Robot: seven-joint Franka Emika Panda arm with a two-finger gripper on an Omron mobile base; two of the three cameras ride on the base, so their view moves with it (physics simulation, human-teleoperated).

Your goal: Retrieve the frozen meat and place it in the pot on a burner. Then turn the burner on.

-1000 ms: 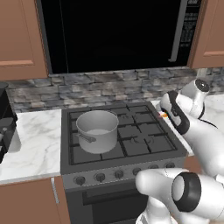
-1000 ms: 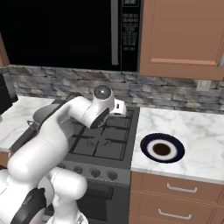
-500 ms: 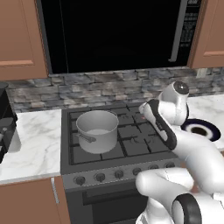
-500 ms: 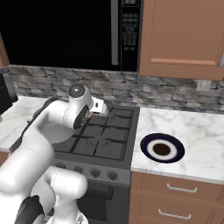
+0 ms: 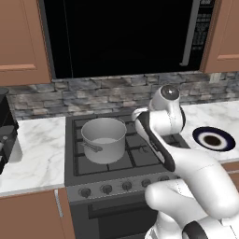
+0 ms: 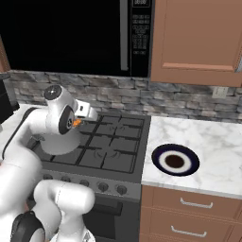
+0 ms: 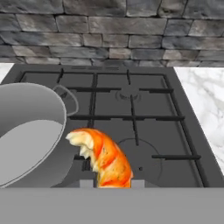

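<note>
The arm bends up from the lower right of the left base view and folds over the stove, its wrist at frame centre. In the hand view the end effector at the bottom edge grips the meat, an orange-and-white piece raised above the grates. The pot sits on the stove's left burner, left of centre, and just left of the meat in the hand view. A dark plate rests on the countertop, right of centre in the right base view.
</note>
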